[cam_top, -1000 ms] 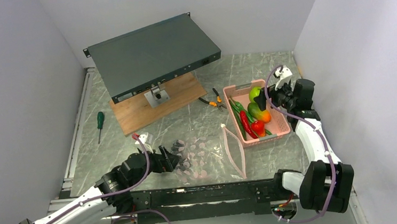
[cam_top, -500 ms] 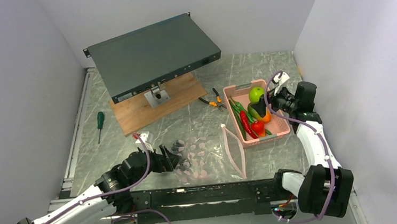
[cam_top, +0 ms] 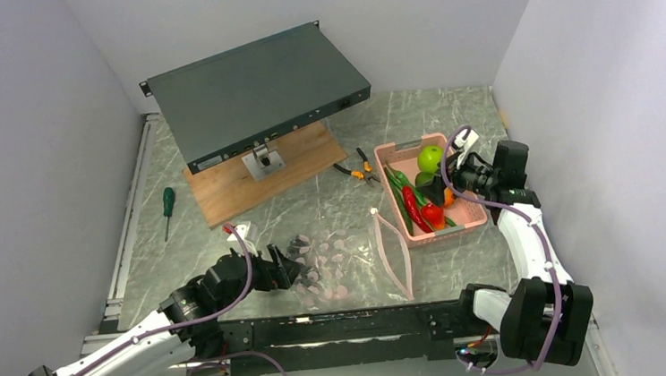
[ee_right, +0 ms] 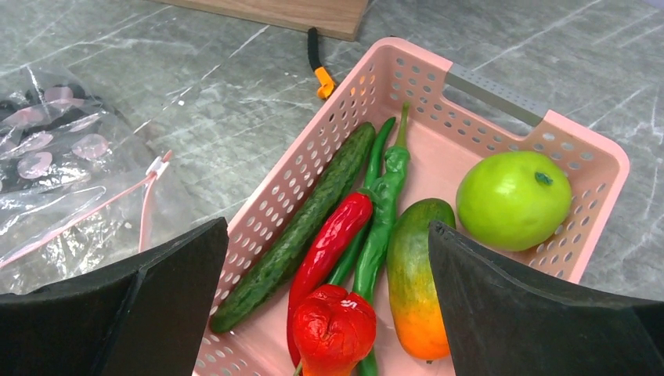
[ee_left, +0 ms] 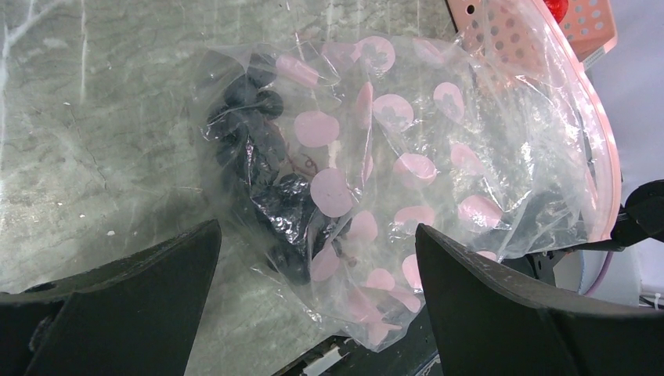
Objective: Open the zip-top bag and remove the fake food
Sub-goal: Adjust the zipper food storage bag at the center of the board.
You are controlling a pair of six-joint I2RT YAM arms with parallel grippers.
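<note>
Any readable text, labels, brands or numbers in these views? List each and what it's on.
No legible text in any view.
Pale label on the front edge of the grey rack unit: too small to read.
Faint dark marks inside some pink dots on the zip-top bag: blurred, not readable as text.

The left arm [cam_top: 126,348] lies low and stretched forward, the left pincer [cam_top: 293,267] gaping wide. The right arm [cam_top: 523,231] rises and folds inward, the right pincer [cam_top: 441,179] tilted down, equally wide.
</note>
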